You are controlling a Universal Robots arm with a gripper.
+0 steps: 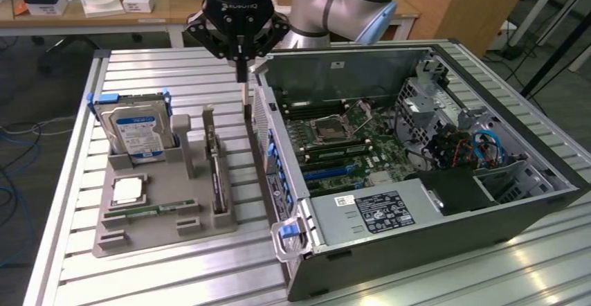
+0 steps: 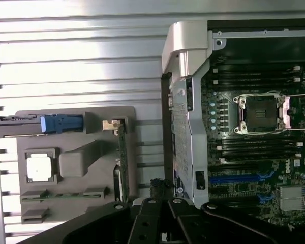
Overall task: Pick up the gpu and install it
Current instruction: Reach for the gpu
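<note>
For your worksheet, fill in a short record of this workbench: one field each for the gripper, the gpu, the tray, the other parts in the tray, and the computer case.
gripper: black robot gripper, shut, holding nothing, above the gap between tray and case
gpu: thin dark gpu card with silver bracket, on edge in the tray, not picked up
tray: grey moulded plastic tray on the slatted metal table
other parts: boxy silver hard drive with blue-white label, upright; square silver processor chip, flat
case: open black computer case, green motherboard exposed
</note>
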